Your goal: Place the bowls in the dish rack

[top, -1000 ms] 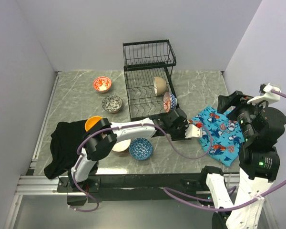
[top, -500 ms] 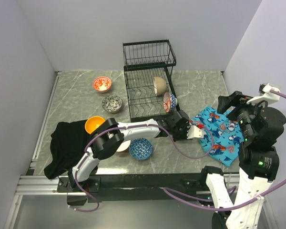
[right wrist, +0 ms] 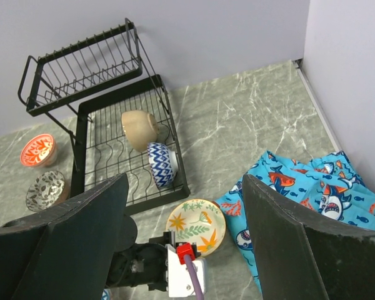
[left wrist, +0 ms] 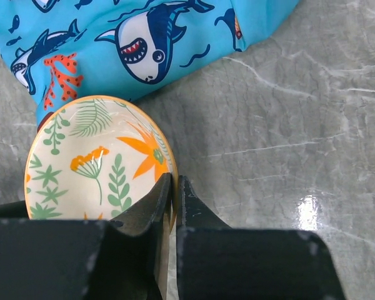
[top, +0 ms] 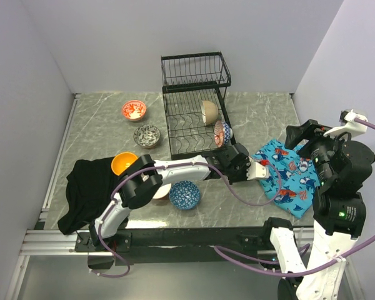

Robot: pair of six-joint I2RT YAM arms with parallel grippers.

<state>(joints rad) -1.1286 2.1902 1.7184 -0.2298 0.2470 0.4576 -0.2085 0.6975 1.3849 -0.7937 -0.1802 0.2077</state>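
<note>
A cream bowl with orange and green leaf print [left wrist: 94,156] sits on the table at the edge of the blue shark-print cloth [top: 287,175]. My left gripper [left wrist: 174,181] is shut on its right rim, one finger inside and one outside. The right wrist view shows this bowl [right wrist: 196,226] just in front of the black wire dish rack [right wrist: 81,65]. In the rack's lower tray stand a beige bowl [top: 209,112] and a blue-and-white patterned bowl [top: 222,132]. My right gripper [right wrist: 184,181] hangs open high above the table's right side, holding nothing.
On the table left of the rack lie a red bowl [top: 134,110], a grey patterned bowl [top: 147,135] and an orange bowl [top: 122,163], and in front of it a blue bowl [top: 185,194]. A pale bowl [top: 160,190] is partly hidden under the left arm. A black cloth [top: 87,190] lies at the near left.
The left gripper's jaws have shut onto the leaf-print bowl's rim, and the left arm has reached slightly further right. The right arm has not moved.
</note>
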